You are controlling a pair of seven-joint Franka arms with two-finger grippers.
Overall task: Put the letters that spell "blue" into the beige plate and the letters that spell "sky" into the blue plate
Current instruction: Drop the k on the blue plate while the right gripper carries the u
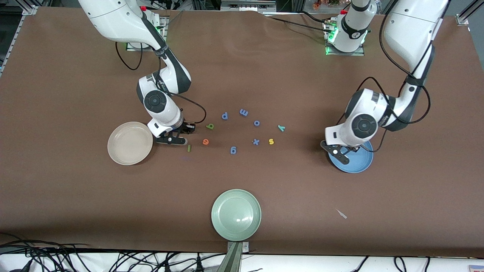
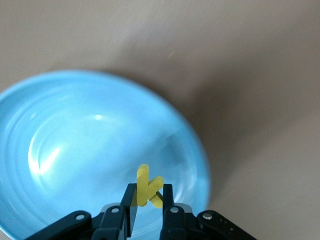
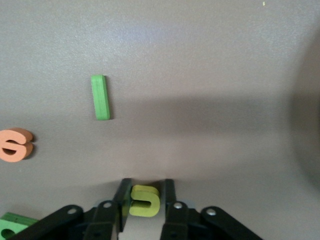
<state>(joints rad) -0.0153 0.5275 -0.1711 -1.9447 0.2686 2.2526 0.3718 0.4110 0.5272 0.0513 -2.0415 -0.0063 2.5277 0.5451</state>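
1. Beige plate point(image 1: 130, 143) sits at the 9 o'clock edge of the letter cluster, bare inside.
2. The right gripper point(image 3: 145, 192) is low beside that plate, at its 3 o'clock; its fingers point(image 3: 123, 195) flank the yellow u point(image 3: 144, 200) with slim gaps showing, so a firm pinch cannot be told.
3. The green l point(image 1: 189, 148) and orange e point(image 1: 205, 141) lie on the table near that gripper; the olive b point(image 1: 210, 126) lies at 12 o'clock from the e.
4. Blue letters point(image 1: 244, 112) fill the middle; the yellow s point(image 1: 271, 141) and teal y point(image 1: 281, 128) lie toward 3 o'clock.
5. The left gripper point(image 2: 148, 197) hangs over the blue plate point(image 2: 75, 150), pinching the yellow k point(image 2: 148, 186).
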